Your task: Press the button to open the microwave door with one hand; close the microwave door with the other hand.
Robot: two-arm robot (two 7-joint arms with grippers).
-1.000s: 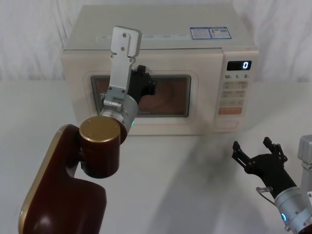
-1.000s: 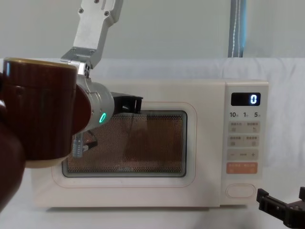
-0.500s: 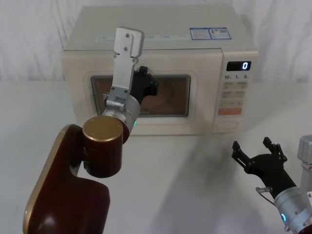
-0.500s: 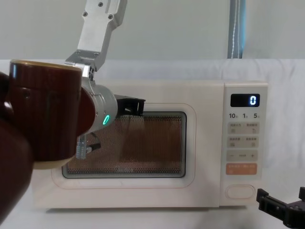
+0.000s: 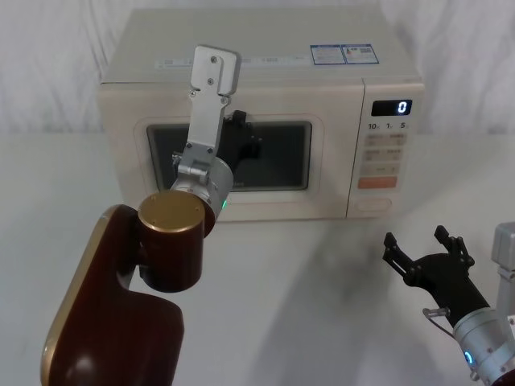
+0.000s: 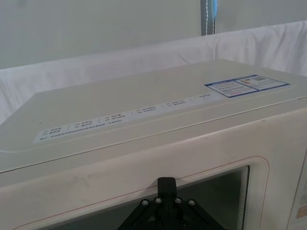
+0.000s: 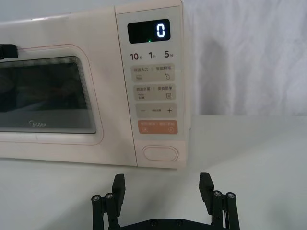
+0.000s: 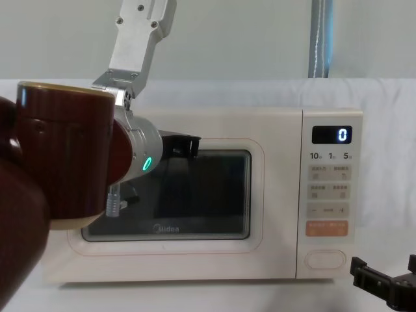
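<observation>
Left gripper (image 5: pixel 245 145) up against the microwave door (image 5: pixel 322 173) window, jaws mostly hidden by own wrist, spread impossible to tell. Door flush with the control panel (image 5: pixel 389 153), shut, toward the table's (image 5: pixel 306 273) far edge. Right gripper (image 5: pixel 424 256) near the right edge, jaws spread wide, holding nothing, well short of the button (image 7: pixel 160 153).

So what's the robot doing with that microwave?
It's closing it. The left gripper is up against the microwave door, at the upper part of the dark window, and the door now looks flush with the front. The right gripper hangs low above the table in front of the control panel, fingers spread open, below the button and not touching it. The display shows 0.
</observation>
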